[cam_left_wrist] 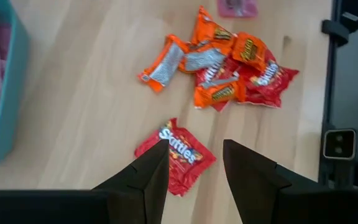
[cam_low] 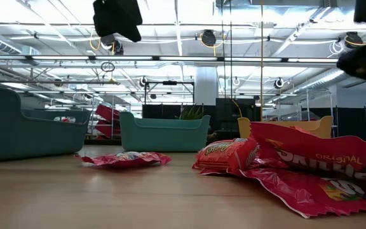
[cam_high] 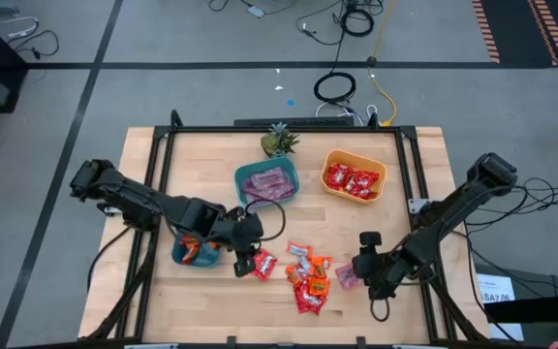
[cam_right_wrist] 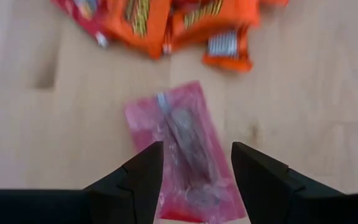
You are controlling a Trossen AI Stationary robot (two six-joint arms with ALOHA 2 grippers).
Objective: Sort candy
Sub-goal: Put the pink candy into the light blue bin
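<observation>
Right gripper point(cam_right_wrist: 191, 171) spread, hovering directly above pink candy point(cam_right_wrist: 187, 149), whose long axis runs straight out between the fingers. Left gripper point(cam_left_wrist: 194, 165) spread over red Skittles packet point(cam_left_wrist: 178, 154), lying crosswise just ahead on the surface.

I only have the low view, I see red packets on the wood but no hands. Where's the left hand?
Observer: The left hand hovers open over a lone red Skittles packet, beside the candy pile.
Operator: And the right one?
Observer: The right hand is open above a pink packet lying flat.
Operator: Which bowl holds the reds?
Observer: The orange bowl holds red packets; pink ones lie in the middle teal bowl.
</observation>
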